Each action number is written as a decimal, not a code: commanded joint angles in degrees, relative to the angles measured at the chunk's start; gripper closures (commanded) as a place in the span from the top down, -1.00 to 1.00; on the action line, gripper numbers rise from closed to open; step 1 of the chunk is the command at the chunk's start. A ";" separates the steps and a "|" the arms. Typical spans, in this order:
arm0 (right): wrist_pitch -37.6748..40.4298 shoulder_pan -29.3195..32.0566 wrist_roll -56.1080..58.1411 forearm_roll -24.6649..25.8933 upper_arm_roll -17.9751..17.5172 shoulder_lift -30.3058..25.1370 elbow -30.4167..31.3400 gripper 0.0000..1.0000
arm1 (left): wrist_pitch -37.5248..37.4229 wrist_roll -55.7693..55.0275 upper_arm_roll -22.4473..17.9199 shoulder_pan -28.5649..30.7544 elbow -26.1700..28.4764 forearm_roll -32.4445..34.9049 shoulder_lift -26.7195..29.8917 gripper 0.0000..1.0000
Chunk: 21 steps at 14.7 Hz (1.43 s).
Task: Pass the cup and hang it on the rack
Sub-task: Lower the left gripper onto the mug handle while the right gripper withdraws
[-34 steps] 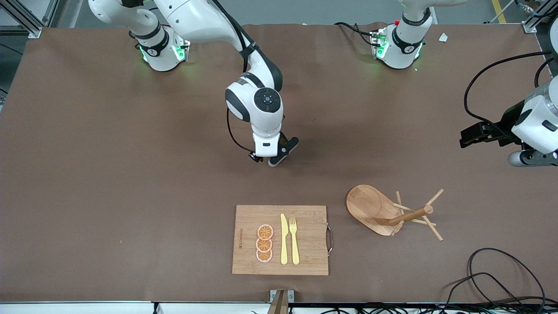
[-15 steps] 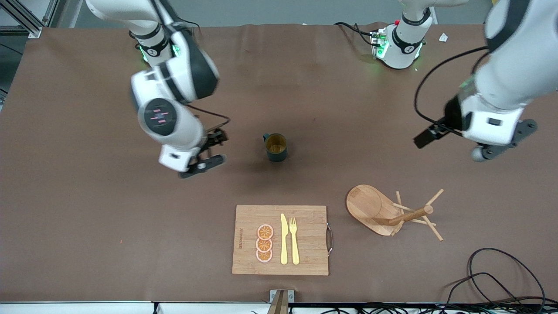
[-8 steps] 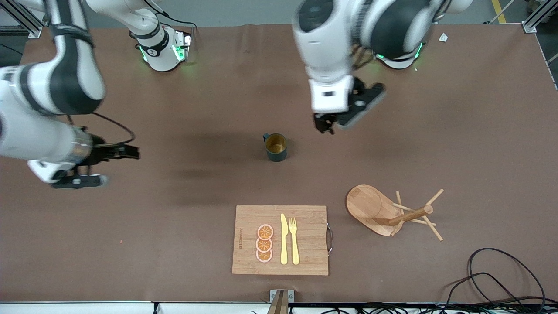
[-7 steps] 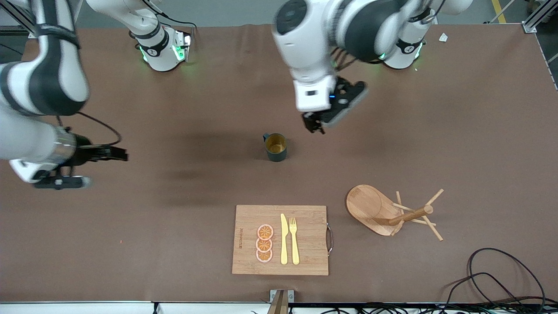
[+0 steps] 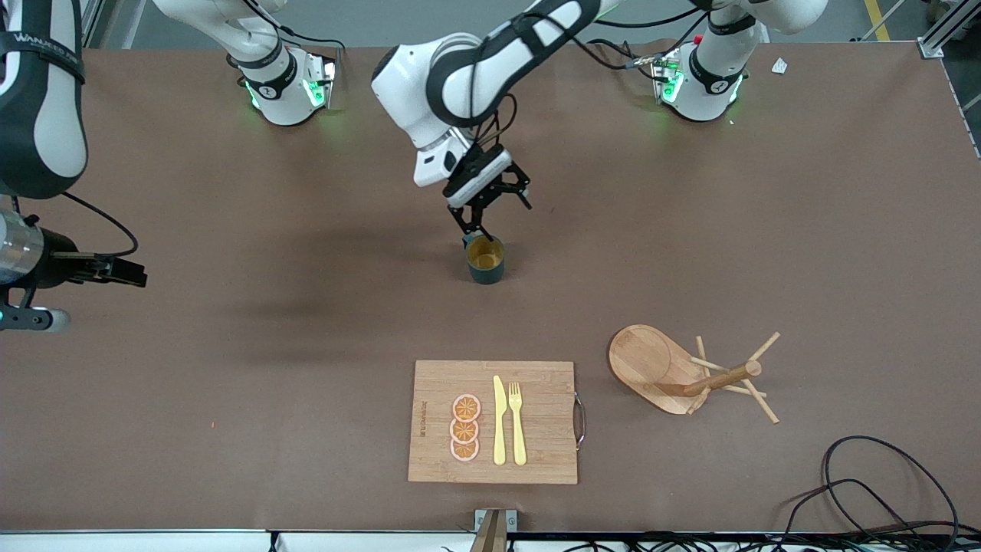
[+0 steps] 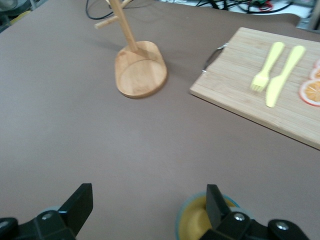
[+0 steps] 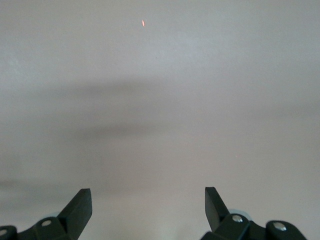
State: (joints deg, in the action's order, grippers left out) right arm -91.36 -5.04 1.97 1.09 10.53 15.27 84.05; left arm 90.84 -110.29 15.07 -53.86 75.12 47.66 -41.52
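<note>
Since half a second ago, the left end effector (image 5: 488, 207) has swung in over the cup (image 5: 485, 259), fingers spread wide and empty — poised to take it up. Right end effector (image 5: 73, 295), equally wide, waits well clear. Rack (image 5: 690, 372) and cutting board (image 5: 493, 422) lie nearer the camera than the cup — nothing obstructs.
</note>
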 commanded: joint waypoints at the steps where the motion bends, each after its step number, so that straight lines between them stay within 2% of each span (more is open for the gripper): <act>1: 3.11 1.61 1.37 1.36 -1.04 -3.31 0.59 1.00 | 0.65 -2.46 -0.92 -2.47 -3.75 4.53 -3.90 1.00; 4: 4.26 1.96 2.68 1.55 -0.86 -5.16 0.59 1.00 | 2.05 -7.82 -3.98 -6.51 -5.07 5.68 -7.77 1.00; 7: 4.26 4.95 2.95 0.75 -1.04 -5.17 0.50 1.00 | 6.88 -12.21 -11.44 -13.09 -5.59 5.69 -10.85 1.00; 8: 4.26 5.13 3.73 0.67 -0.95 -5.17 0.50 1.00 | 7.77 -13.36 -12.16 -13.90 -5.94 5.69 -11.99 1.00; 14: 5.75 4.87 4.44 1.28 -1.12 -4.55 -2.92 1.00 | 11.02 -19.69 -12.43 -14.17 -6.39 5.77 -15.33 1.00; 21: 7.68 4.60 4.18 0.75 -1.30 -4.46 -2.75 1.00 | 15.07 -22.86 -15.07 -14.87 -6.47 5.77 -18.85 1.00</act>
State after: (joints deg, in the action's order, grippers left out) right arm -85.50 -0.63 6.07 1.46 9.72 10.97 81.57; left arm 105.52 -132.14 1.09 -67.72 70.48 52.32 -58.74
